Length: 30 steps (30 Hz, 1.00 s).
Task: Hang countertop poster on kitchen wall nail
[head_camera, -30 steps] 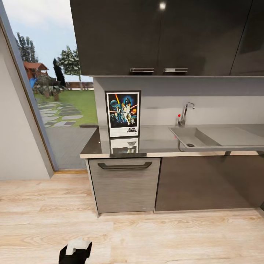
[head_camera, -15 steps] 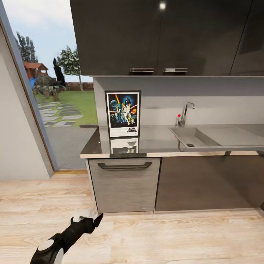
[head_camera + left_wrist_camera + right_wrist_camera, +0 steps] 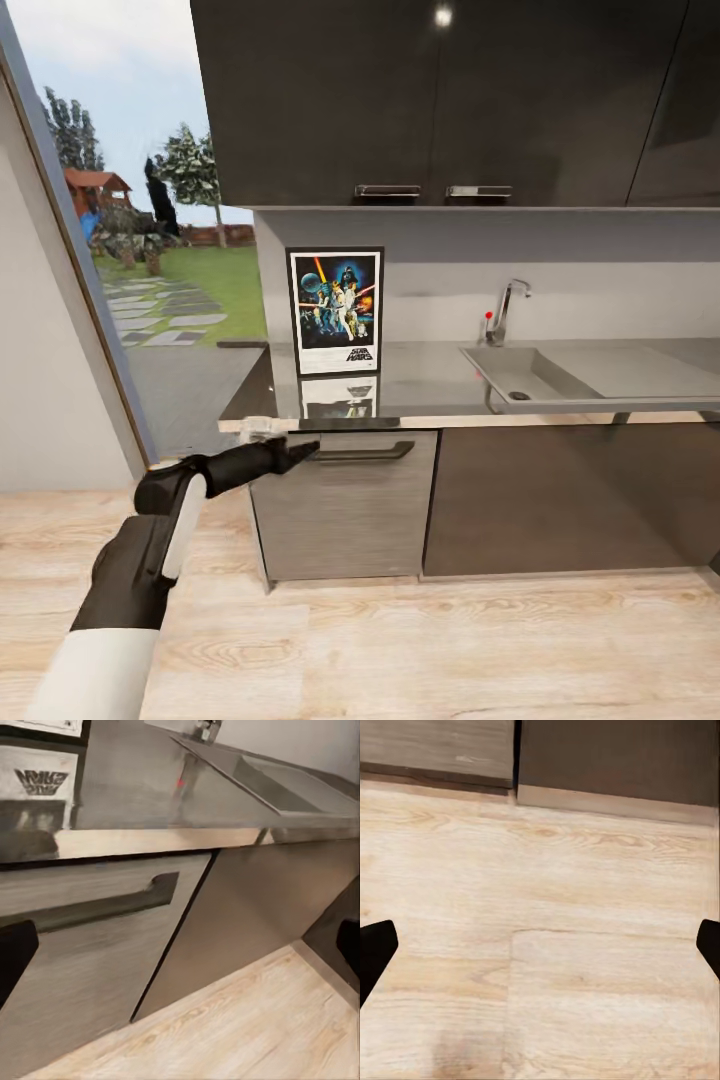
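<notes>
Kitchen countertop (image 3: 430,385) surface holds the poster (image 3: 337,311) upright, untouched; left gripper (image 3: 305,450) reaches below its edge, jaws apart, hanging undone.

The head view looks forward and slightly down from well back, facing the tabletop (image 3: 430,385) and sink (image 3: 530,375). The left wrist view sits near the drawer handle (image 3: 97,904), sharing that tabletop edge. The right wrist view faces down at the wooden floor (image 3: 540,945).

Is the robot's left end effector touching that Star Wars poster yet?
Apart. In the head view the left end effector sits below the countertop edge, well short of the poster.
</notes>
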Motion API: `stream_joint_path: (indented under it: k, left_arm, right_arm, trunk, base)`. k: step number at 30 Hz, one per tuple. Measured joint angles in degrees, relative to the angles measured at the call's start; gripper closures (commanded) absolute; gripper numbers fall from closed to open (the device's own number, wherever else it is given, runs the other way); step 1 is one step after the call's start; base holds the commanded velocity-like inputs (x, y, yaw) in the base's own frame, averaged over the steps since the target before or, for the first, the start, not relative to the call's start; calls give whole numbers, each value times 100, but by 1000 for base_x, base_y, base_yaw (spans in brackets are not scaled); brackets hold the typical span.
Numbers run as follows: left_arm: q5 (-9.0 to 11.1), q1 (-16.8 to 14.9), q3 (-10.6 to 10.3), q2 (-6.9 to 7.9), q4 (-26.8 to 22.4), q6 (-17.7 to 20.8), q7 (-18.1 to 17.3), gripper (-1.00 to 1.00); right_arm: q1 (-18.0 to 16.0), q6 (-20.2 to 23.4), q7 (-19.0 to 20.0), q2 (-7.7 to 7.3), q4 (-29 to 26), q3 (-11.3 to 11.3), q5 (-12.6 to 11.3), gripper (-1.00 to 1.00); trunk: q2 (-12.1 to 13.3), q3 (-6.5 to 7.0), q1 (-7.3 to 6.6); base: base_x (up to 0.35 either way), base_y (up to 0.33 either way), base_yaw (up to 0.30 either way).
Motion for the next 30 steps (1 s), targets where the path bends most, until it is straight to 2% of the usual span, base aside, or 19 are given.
stream_joint_path:
  k: [2, 6, 8, 13, 16, 23, 30]
  left_arm:
    - [9, -627, -1, -1, 721, 33, -28, -100]
    - [64, -1193, 8, 2, 1472, 36, -42, -100]
    - [180, -1591, 16, 8, 2007, 31, -43, -100]
    - [391, -2227, 36, 33, 2793, -60, -68, -100]
    - [426, -2355, 86, 58, 2821, -99, -164, -100]
    - [445, -2427, 121, 180, 2853, -129, -278, -100]
    - [450, -2437, 126, 202, 2869, -133, -371, -100]
  right_arm:
    - [125, -150, 0, -24, -373, -8, -59, -100]
    - [480, -229, -3, -34, -970, -11, -162, -100]
    - [765, -249, -4, -38, -1441, -13, -293, -100]
    - [1053, -259, -6, -41, -1873, -40, -545, -100]
    - [1100, -260, -6, -41, -1935, -57, -591, -100]
    - [1127, -273, -19, -41, -1874, -71, -617, -100]
    - [1131, -271, -28, -33, -1853, -73, -619, -100]
  trunk:
    - [0, 0, 0]
    - [-1, -2, 0]
    - [0, -1, 0]
    - [-1, -1, -1]
    - [0, -2, 0]
    - [-1, -2, -1]
    - [-1, -2, -3]
  base:
    - [0, 0, 0]
    - [0, 0, 0]
    - [0, 0, 0]
    - [0, 0, 0]
    - [0, 0, 0]
    - [18, 0, 0]
    - [244, 0, 0]
